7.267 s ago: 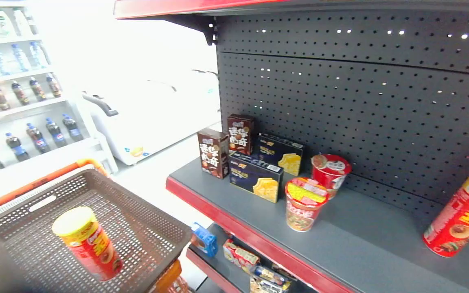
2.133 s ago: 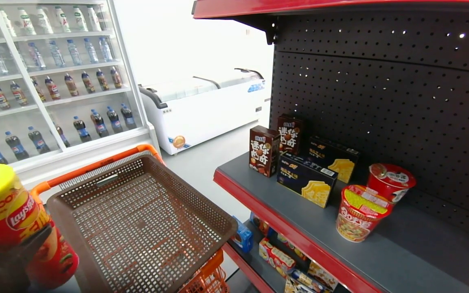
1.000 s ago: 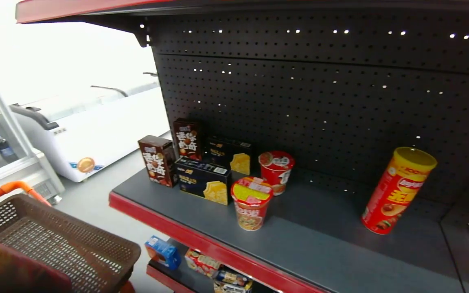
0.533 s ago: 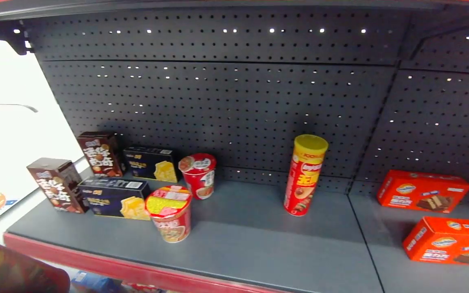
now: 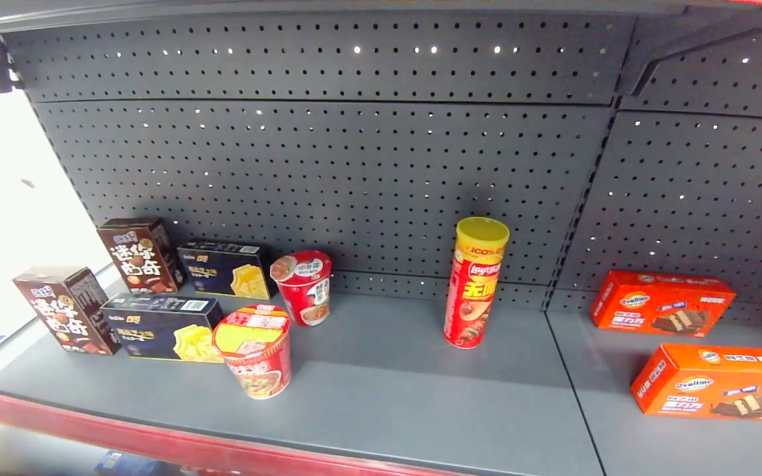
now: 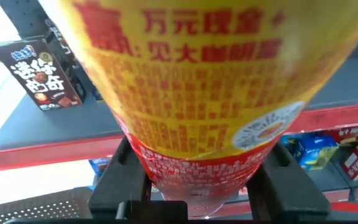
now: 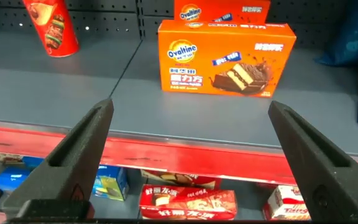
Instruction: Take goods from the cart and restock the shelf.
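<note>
Seen very close, one end cut off by the picture edge: red and yellow chip can [image 6: 191, 93], squeezed near its other end by the left gripper [image 6: 202, 180], just in front of the shelf [image 6: 55, 124]; lid hidden; right gripper [image 7: 191, 149] wide open, holding nothing; matching can [image 5: 475, 283] upright, middle of the head picture.

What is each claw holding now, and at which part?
The left claw grips a chip can by its red part, one finger on each side. The right claw is open and holds nothing.
</note>
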You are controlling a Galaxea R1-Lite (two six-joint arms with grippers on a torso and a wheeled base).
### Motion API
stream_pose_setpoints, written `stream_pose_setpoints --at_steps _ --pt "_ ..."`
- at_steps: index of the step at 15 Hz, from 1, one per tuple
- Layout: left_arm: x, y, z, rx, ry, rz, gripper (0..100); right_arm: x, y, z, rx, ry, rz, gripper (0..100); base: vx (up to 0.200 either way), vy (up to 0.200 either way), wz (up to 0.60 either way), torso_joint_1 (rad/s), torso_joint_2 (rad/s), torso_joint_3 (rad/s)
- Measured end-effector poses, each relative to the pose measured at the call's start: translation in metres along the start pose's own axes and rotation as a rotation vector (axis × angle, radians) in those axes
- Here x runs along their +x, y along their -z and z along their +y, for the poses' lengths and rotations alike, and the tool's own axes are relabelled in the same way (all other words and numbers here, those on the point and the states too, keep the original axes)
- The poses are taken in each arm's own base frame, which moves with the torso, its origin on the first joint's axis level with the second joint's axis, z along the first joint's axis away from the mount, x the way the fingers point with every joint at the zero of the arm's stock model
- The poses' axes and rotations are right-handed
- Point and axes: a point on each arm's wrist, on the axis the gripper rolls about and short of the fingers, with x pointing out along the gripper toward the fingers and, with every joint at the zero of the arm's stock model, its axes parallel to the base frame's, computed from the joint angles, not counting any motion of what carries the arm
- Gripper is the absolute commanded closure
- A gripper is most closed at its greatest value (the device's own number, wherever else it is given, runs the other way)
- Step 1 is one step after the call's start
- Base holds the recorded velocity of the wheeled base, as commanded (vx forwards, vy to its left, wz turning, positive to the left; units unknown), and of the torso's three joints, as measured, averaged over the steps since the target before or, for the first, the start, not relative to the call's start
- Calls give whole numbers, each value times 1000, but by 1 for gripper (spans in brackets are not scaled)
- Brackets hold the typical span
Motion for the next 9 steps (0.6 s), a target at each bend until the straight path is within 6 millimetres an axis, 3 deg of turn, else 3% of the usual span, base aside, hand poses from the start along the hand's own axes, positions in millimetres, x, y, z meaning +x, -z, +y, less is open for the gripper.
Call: stream_pose_setpoints --at_steps 5,6,9 --pt "-7 0 -1 7 -5 -48 100 0 0 0 0 2 0 0 0 0 0 0 0 0" --pt "-7 0 -1 8 -5 -51 100 0 0 0 0 1 0 0 0 0 -600 -2 2 7" --pt "-8 0 -1 8 -4 -53 100 0 0 0 0 1 0 0 0 0 0 0 0 0"
